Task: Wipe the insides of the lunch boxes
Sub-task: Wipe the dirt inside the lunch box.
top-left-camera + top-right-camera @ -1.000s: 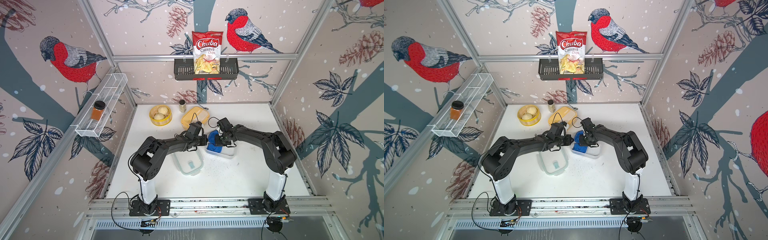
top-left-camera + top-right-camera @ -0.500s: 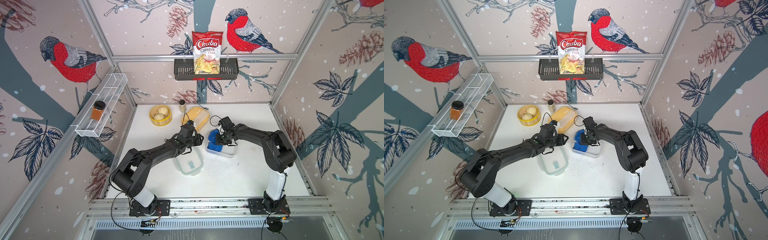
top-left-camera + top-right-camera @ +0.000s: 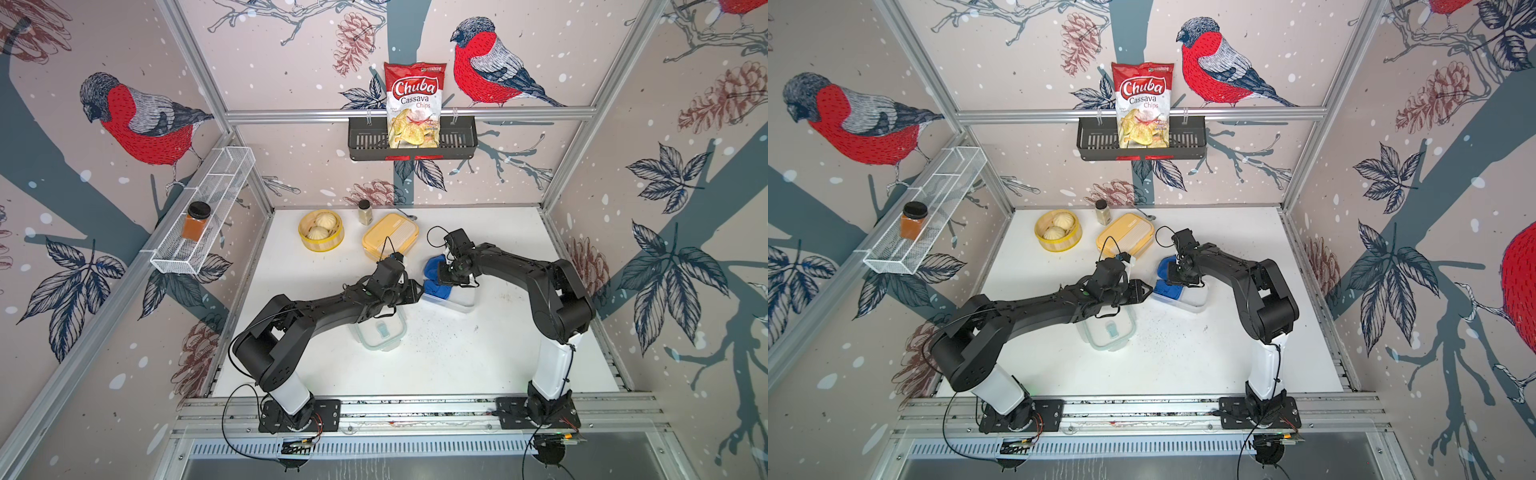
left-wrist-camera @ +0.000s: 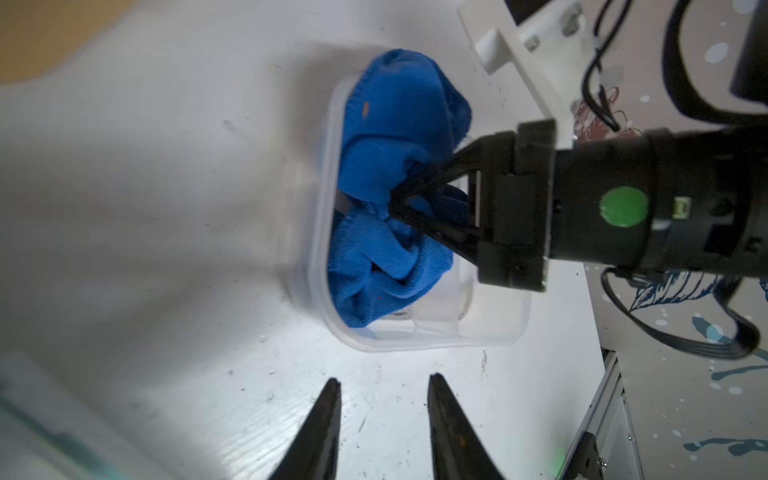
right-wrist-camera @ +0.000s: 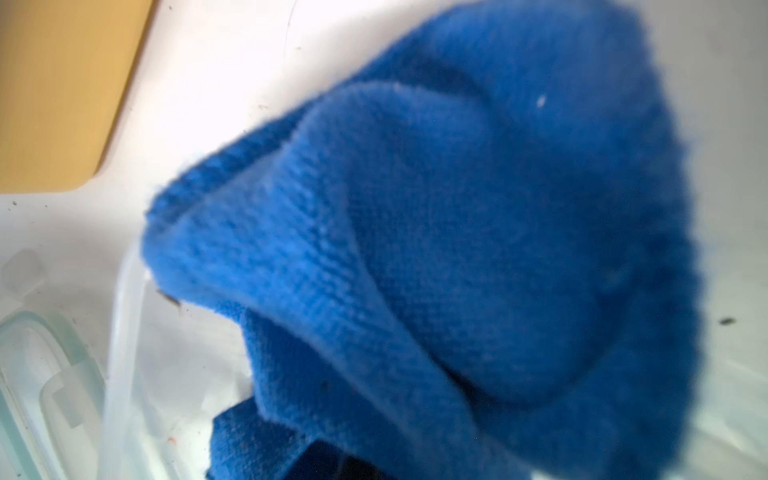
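Note:
In both top views the clear lunch box [image 3: 457,301] [image 3: 1190,302] lies mid-table with a crumpled blue cloth [image 3: 434,268] [image 4: 395,124] [image 5: 415,249] inside it. My right gripper [image 3: 442,276] [image 4: 392,205] is shut on the blue cloth and reaches down into the box. Beside the box's left end my left gripper [image 3: 417,293] [image 4: 384,380] is open, low over the table, with nothing between its fingers. The wrist view shows a strip of table between its tips and the box rim [image 4: 320,232]. The yellow lunch box [image 3: 390,237] [image 3: 1124,237] sits behind with its lid on.
A green-rimmed clear lid [image 3: 380,334] lies under my left forearm, with crumbs scattered to its right. At the back stand a yellow steamer basket with buns [image 3: 320,231] and a small spice jar [image 3: 365,212]. Shelves hang on the left and back walls.
My left arm has risen a little and stretched out. Its gripper has opened and shifted toward the clear box's left end. My right gripper stays shut on the cloth in the box.

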Robot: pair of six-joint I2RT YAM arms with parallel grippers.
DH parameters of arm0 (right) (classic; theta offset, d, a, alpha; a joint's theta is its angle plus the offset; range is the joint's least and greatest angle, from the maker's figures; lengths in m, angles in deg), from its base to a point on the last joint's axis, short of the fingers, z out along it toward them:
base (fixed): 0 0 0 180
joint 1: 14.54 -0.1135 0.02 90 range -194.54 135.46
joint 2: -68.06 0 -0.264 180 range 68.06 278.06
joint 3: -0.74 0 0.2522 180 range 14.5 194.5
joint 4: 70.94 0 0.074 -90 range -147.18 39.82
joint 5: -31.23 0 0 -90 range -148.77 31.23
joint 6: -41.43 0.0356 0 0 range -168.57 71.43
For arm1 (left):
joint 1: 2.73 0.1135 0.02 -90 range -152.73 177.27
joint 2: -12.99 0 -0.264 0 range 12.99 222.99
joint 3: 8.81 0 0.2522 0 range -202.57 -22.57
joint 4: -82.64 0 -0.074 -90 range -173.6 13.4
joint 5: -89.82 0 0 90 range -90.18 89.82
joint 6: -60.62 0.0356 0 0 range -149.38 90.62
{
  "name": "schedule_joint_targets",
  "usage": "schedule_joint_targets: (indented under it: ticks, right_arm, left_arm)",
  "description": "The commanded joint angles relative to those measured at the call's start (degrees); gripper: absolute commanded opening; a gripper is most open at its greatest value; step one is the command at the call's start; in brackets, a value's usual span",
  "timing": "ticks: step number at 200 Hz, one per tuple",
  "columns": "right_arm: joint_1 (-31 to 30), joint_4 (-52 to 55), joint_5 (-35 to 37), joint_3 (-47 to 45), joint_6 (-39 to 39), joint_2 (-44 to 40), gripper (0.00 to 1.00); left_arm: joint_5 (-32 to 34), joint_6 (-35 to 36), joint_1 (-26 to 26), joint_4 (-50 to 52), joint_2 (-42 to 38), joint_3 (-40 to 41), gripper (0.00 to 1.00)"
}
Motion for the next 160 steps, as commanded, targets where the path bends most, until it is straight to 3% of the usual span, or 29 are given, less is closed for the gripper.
schedule_joint_targets:
  ticks: [1,26,59,87,110,134,160]
  right_arm:
    - [1.2,-0.3,0.8,0.1,3.3,0.2,0.0]
    - [2.7,-0.2,2.6,-0.1,3.9,-0.2,0.0]
    - [5.5,-3.4,0.1,-3.5,7.6,-3.8,0.0]
    - [6.2,-12.1,-4.0,-10.4,17.9,-7.8,0.0]
    - [6.0,-18.6,-4.9,-14.7,25.4,-9.7,0.02]
    - [5.3,-18.1,-3.1,-12.8,26.5,-8.7,0.02]
    - [3.7,-19.2,-4.8,-12.0,29.2,-8.1,0.09]
  left_arm:
    - [0.9,-2.2,-1.8,-2.7,0.0,0.8,0.38]
    - [-0.1,-4.8,-2.1,-6.8,2.2,1.6,0.38]
    - [-2.1,-4.1,-4.0,-7.1,6.9,-4.1,0.36]
    - [-3.3,-3.8,-4.7,-6.9,10.4,-6.5,0.35]
    - [-2.5,-2.5,-5.3,-5.2,10.1,-8.3,0.34]
    - [-1.0,-1.8,-5.3,-3.8,8.8,-7.2,0.34]
    - [-0.3,-2.5,-4.6,-4.7,8.0,-5.0,0.34]
